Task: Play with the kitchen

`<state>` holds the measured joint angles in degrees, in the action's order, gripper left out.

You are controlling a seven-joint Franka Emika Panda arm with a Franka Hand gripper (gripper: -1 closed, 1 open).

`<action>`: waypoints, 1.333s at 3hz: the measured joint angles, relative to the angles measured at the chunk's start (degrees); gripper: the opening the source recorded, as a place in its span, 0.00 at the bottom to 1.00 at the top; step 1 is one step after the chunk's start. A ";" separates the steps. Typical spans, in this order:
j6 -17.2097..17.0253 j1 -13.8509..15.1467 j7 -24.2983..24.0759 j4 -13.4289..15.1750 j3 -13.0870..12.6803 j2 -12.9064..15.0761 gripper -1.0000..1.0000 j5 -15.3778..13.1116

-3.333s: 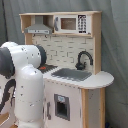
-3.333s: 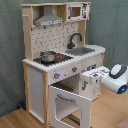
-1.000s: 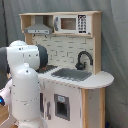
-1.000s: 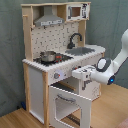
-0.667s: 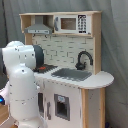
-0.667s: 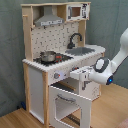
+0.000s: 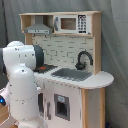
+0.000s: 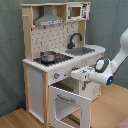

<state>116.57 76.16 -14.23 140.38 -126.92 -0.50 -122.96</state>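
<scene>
The kitchen (image 8: 37, 75) of white panels and pale wood stands at the second exterior view's left, with hood (image 8: 50, 20), microwave (image 8: 75, 11), black faucet (image 8: 75, 39) and sink (image 8: 82, 50). A small metal pot (image 8: 48, 56) sits on the stovetop. The oven door (image 8: 67, 102) hangs open toward the front. My gripper (image 8: 76, 75) reaches in from the second exterior view's right, level with the knob panel (image 8: 56, 76), just above the open door. In the first exterior view the kitchen (image 7: 90, 85) shows, but my white arm (image 7: 22, 85) hides the oven and the gripper.
A grey curtain (image 8: 10, 50) hangs behind the kitchen. A wooden floor (image 8: 20, 120) lies under it. The kitchen's white lower cabinet stands behind my wrist, under the sink counter.
My arm has come in from the second exterior view's right, and the gripper has moved left to the knob panel above the open oven door. The door has stayed open.
</scene>
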 joint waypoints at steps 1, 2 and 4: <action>0.15 -0.01 -6.63 0.01 -0.02 0.21 0.00 0.00; 0.37 -0.01 -13.28 -0.03 -0.02 0.28 0.00 0.00; 0.91 0.05 -26.48 -0.13 0.00 0.53 0.00 0.01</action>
<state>117.48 76.21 -40.70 140.25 -126.92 0.04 -122.96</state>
